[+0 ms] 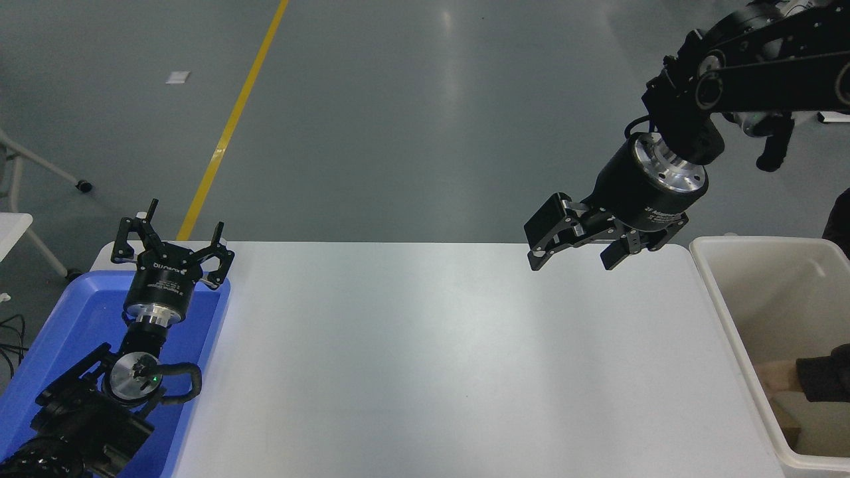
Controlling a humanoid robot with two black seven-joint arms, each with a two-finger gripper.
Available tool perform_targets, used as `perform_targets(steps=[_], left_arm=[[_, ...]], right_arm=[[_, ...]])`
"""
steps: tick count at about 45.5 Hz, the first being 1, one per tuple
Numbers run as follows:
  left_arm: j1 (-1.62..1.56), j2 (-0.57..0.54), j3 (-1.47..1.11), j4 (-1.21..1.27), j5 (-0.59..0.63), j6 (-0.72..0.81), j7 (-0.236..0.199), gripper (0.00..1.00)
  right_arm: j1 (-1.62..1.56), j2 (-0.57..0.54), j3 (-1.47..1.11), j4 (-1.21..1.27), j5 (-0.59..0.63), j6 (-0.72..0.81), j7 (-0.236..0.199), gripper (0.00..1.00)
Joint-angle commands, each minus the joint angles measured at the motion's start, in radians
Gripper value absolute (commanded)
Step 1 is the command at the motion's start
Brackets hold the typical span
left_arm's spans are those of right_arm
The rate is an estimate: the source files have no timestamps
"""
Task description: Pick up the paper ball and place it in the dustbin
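The large rectangular cream-white plastic dustbin [720, 295] stands at the right end of the white table [431, 358], its long axis running from the camera's side away toward the far edge, its open mouth facing up. Inside it, low against the left wall, a person's hand [773, 377] in a dark sleeve [823, 380] reaches in. The paper ball cannot be made out; whether the hand covers it is unclear.

The black right gripper [574, 255] hangs just left of the dustbin's far corner, above the table's far edge, fingers spread apart and empty, pointing down and left.

The black left gripper [174, 239] sits parked far left of the dustbin, over a shallow blue plastic tray [60, 332], its fingers splayed and empty.
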Motion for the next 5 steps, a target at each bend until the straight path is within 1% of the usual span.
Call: perform_targets(steps=[1, 5], left_arm=[[0.000, 0.000, 0.000, 0.000, 0.000, 0.000, -0.002, 1.00], [0.000, 0.000, 0.000, 0.000, 0.000, 0.000, 0.000, 1.00]], right_arm=[[0.027, -0.071, -0.046, 0.059, -0.005, 0.002, -0.012, 1.00], [0.036, -0.105, -0.055, 0.072, -0.012, 0.002, -0.028, 1.00]])
